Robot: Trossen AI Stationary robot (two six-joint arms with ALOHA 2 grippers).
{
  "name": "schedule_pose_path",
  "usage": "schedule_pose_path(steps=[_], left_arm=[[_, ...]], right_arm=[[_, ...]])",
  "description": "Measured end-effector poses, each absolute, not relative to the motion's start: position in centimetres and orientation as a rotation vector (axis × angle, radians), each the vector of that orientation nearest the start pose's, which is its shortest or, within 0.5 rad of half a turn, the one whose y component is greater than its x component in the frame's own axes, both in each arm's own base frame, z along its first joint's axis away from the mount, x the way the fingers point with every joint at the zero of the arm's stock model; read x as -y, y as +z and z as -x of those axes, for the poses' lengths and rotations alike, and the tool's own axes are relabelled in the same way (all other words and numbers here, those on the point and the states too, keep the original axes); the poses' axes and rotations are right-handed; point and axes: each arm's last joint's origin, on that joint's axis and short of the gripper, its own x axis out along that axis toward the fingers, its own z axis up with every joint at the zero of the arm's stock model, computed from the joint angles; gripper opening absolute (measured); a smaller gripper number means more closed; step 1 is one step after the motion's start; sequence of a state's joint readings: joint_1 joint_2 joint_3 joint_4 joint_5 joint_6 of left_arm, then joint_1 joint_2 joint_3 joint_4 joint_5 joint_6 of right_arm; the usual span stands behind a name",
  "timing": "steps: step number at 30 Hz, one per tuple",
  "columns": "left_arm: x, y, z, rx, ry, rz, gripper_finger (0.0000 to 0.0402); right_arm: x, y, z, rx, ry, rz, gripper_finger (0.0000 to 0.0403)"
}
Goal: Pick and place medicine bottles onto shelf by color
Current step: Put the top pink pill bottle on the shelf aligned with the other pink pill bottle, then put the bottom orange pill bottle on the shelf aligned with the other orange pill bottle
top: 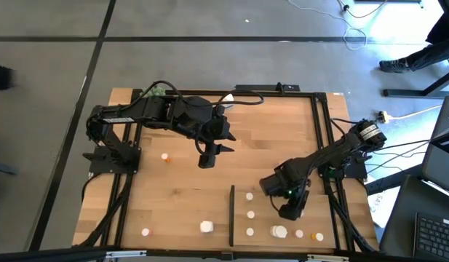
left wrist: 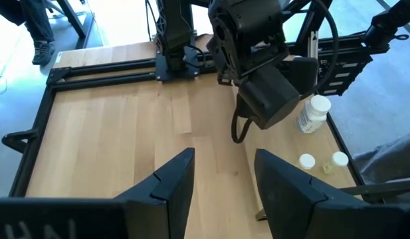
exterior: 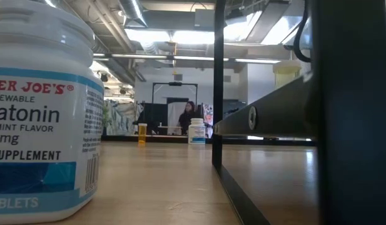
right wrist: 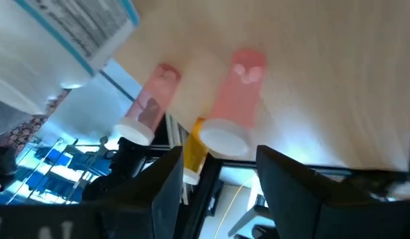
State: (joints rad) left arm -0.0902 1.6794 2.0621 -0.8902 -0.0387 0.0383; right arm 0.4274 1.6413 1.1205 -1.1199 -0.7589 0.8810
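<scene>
My right gripper (top: 289, 211) is open and empty, low over the shelf (top: 266, 218), a pale wood panel right of a black strip (top: 232, 215). In the right wrist view (right wrist: 218, 179) its fingers point at two pinkish-red, white-capped bottles (right wrist: 234, 99) (right wrist: 148, 106) and an orange one beside a chunky white bottle (right wrist: 65, 33). In the high view these are the pinkish-red bottles, the orange one and the white one (top: 279, 231). Three small yellow-green, white-capped bottles (top: 250, 215) stand near the strip. My left gripper (top: 207, 156) is open and empty over mid-table (left wrist: 224, 192).
Left of the strip stand a chunky white bottle (top: 207, 227), a small white-capped one (top: 145, 232) and an orange one (top: 165, 156). The low view shows a large labelled white bottle (exterior: 42, 112) close by. The black frame (top: 322, 138) borders the table. A person (exterior: 187, 115) shows far behind.
</scene>
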Motion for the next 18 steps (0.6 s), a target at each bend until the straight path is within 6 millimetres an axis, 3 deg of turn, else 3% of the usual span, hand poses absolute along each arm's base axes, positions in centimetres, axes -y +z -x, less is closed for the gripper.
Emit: schedule_pose_path(steps=[8,18], left_arm=[[2.9,46.5,-33.6,-0.519,-0.060,-0.071,0.0151],[2.8,45.3,-31.8,-0.718,0.031,0.028,0.0151]], right_arm=[[-11.9,23.0,-24.7,-1.943,-0.087,-0.708,0.0192],[-10.7,30.5,-27.2,-1.581,-0.201,-0.409,0.0192]])
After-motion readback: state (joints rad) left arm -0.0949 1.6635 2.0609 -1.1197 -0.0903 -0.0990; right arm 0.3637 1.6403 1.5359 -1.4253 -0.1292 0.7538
